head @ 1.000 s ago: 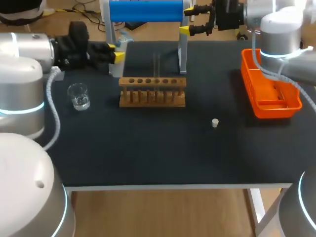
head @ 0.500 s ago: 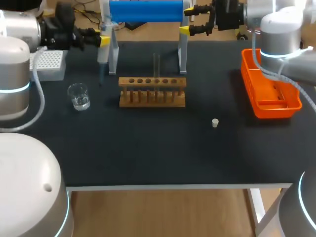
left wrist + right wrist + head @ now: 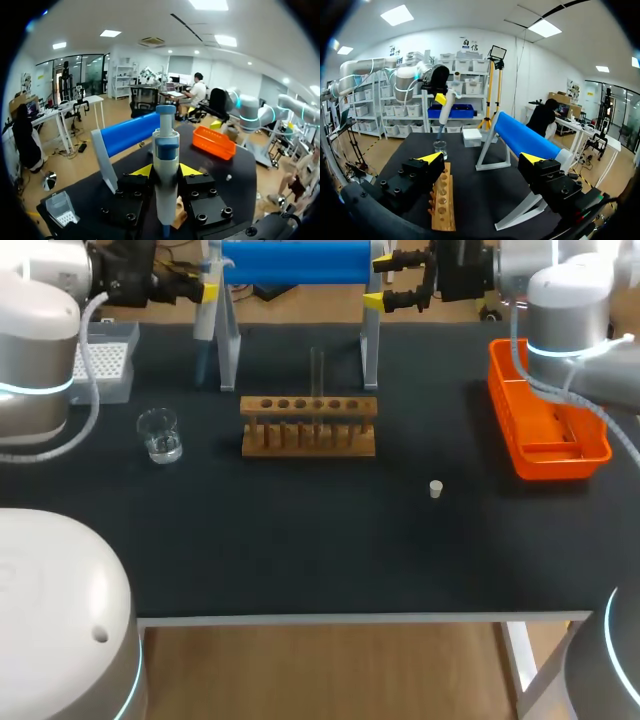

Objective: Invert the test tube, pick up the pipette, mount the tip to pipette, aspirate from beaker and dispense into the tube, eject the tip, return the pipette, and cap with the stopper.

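My left gripper (image 3: 207,287) is shut on a white and blue pipette (image 3: 206,325) that hangs upright at the table's back left, beside the stand's left leg. In the left wrist view the pipette (image 3: 165,165) sits between the yellow tips of that gripper (image 3: 164,170), with a bluish end below. A clear test tube (image 3: 317,373) stands upright in the wooden rack (image 3: 309,427). The glass beaker (image 3: 160,435) is left of the rack and the white stopper (image 3: 436,489) lies to its right. My right gripper (image 3: 385,280) is open at the back, empty (image 3: 482,159).
A grey tip box (image 3: 103,362) sits at the back left corner. A blue roller on a white stand (image 3: 295,262) spans the back behind the rack. An orange tray (image 3: 590,452) lies along the right edge.
My left arm has carried the pipette up and toward the back left, off the area by the rack, uncovering the tip box. The right arm has not moved.
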Available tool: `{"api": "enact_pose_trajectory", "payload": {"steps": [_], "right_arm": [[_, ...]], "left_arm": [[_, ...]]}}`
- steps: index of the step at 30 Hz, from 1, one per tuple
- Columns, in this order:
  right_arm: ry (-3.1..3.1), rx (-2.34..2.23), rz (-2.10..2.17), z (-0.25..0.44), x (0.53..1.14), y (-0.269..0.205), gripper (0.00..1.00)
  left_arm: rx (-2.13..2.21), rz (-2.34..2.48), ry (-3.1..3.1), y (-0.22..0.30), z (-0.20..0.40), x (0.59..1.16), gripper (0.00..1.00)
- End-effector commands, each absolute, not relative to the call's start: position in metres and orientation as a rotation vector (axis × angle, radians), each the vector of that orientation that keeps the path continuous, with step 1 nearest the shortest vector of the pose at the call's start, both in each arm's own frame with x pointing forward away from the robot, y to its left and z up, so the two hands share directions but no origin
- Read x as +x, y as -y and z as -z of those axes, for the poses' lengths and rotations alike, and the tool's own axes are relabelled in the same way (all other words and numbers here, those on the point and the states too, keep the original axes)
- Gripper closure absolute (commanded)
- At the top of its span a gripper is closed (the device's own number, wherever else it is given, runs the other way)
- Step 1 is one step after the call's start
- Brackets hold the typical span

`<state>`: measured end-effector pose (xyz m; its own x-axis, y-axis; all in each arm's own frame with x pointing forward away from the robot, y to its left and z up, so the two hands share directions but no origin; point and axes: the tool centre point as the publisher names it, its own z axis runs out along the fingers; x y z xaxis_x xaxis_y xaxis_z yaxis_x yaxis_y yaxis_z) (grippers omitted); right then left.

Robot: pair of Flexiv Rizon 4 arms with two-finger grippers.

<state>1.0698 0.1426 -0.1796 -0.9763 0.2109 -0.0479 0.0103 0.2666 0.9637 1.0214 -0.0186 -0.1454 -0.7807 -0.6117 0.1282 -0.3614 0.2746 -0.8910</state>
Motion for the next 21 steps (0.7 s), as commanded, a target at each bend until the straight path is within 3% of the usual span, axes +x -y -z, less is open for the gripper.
{"api": "enact_pose_trajectory", "payload": {"steps": [1,21], "right_arm": [[-2.367,0.206,-1.795,0.179,1.07,-0.141,0.0],[-2.367,0.206,-1.795,0.179,1.07,-0.141,0.0]], "left_arm": [[-0.932,1.469,-2.327,0.026,0.145,1.038,1.0],[-1.159,1.323,-2.294,0.036,0.152,1.09,1.0]]}}
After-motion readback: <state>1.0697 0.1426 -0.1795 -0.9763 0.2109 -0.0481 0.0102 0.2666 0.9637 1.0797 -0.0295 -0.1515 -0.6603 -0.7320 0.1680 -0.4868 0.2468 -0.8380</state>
